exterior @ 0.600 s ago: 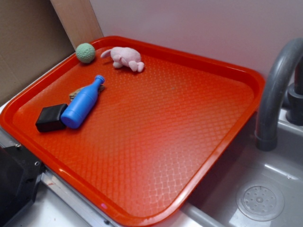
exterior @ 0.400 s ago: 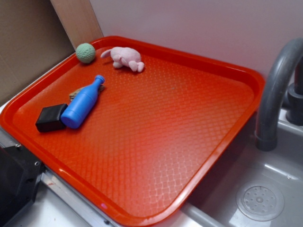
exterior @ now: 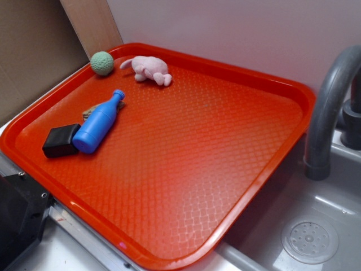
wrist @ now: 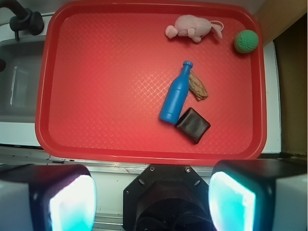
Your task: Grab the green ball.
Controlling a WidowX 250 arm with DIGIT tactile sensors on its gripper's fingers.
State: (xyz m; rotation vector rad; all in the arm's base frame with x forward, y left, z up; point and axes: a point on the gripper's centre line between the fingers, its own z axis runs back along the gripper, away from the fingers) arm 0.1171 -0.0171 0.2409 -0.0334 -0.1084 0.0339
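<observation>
The green ball (exterior: 102, 62) rests in the far left corner of the red tray (exterior: 265, 169), right by the rim; the wrist view shows the ball (wrist: 246, 41) at the tray's top right corner. My gripper (wrist: 151, 199) hangs high above the near edge of the tray, far from the ball, with its two fingers wide apart and nothing between them. Only the wrist view shows the gripper; it is outside the exterior view.
A pink plush toy (exterior: 148, 69) lies just right of the ball. A blue bottle (exterior: 100, 122), a black block (exterior: 60, 140) and a small tan object (wrist: 198, 86) lie at the tray's left. A grey faucet (exterior: 329, 107) and sink (exterior: 310, 240) stand at the right.
</observation>
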